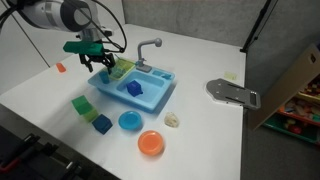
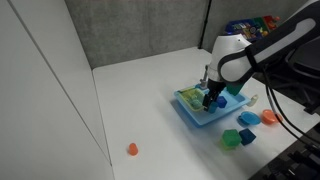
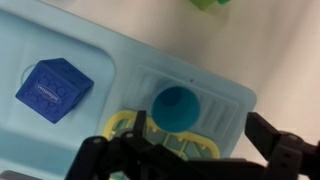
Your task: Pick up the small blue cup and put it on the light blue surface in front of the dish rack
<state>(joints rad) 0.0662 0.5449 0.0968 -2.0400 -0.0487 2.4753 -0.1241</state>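
Observation:
In the wrist view the small blue cup [image 3: 178, 107] stands upright on the ribbed light blue surface [image 3: 226, 98], touching the edge of the yellow-green dish rack [image 3: 124, 124]. My gripper [image 3: 178, 140] is open, its two dark fingers spread wide on either side above the cup, and it holds nothing. In both exterior views the gripper [image 1: 101, 63] [image 2: 212, 97] hovers over the rack end of the toy sink unit [image 1: 160, 98] [image 2: 196, 115]. The cup is visible under the gripper in the first exterior view.
A blue block [image 3: 52, 88] [image 1: 134, 89] lies in the basin below a grey faucet [image 1: 150, 45]. In front of the sink lie a green cube [image 1: 82, 104], a blue cube [image 1: 102, 123], a blue plate [image 1: 129, 121] and an orange disc [image 1: 151, 143]. A grey object [image 1: 232, 92] lies beside the sink.

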